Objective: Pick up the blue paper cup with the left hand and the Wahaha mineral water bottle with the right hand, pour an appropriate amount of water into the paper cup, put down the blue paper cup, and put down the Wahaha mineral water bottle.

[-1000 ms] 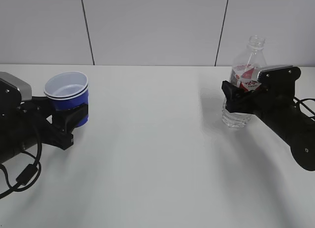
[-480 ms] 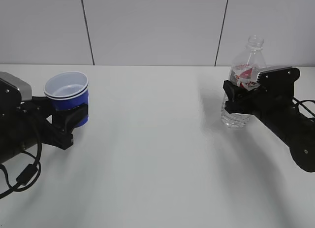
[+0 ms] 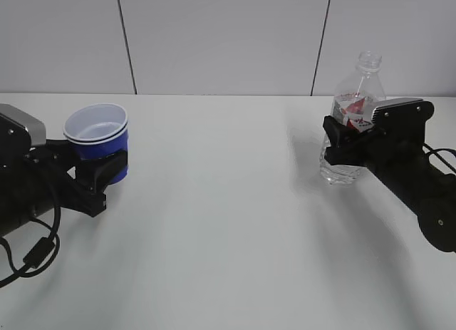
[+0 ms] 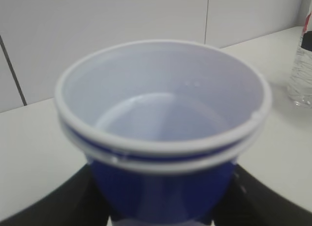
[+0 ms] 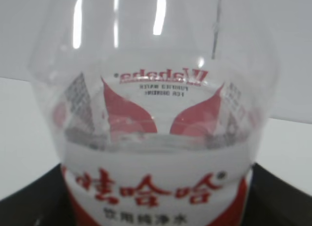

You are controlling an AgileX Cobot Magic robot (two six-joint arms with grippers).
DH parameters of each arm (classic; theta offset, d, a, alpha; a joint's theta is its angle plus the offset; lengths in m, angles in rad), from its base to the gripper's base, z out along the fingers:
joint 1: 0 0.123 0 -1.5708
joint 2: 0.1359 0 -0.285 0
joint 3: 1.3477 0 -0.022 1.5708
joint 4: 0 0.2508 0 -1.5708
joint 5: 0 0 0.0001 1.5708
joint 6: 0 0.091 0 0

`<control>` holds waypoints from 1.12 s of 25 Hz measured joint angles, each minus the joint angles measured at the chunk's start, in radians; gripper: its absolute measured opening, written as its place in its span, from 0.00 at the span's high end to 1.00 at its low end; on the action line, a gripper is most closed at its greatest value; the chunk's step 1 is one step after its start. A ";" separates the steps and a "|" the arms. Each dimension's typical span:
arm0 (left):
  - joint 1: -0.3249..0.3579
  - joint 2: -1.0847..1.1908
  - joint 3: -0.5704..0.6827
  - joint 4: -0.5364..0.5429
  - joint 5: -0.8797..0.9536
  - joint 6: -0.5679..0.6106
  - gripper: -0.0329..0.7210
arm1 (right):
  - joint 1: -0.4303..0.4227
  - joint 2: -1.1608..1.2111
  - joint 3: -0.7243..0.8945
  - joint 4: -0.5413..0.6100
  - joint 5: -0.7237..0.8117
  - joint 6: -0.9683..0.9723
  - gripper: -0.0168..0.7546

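Wahaha mineral water bottle (image 3: 348,134), red-script label, clamped by right hand (image 3: 340,146); left hand (image 3: 100,174) pinches two nested blue paper cups (image 3: 98,139).

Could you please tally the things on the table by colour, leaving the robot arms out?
Blue: 2, the nested paper cups, white inside.
Clear: 1, the water bottle with a red-and-white label.
Total: 3.
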 joint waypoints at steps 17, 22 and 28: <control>0.000 0.000 0.000 0.000 0.000 0.000 0.39 | 0.000 0.008 -0.001 0.000 -0.013 0.058 0.37; 0.000 0.002 -0.026 0.000 0.000 0.000 0.39 | 0.000 -0.028 0.000 -0.014 0.033 0.112 0.37; 0.000 0.095 -0.131 0.069 0.000 -0.057 0.39 | 0.000 -0.134 0.008 -0.036 0.108 0.143 0.37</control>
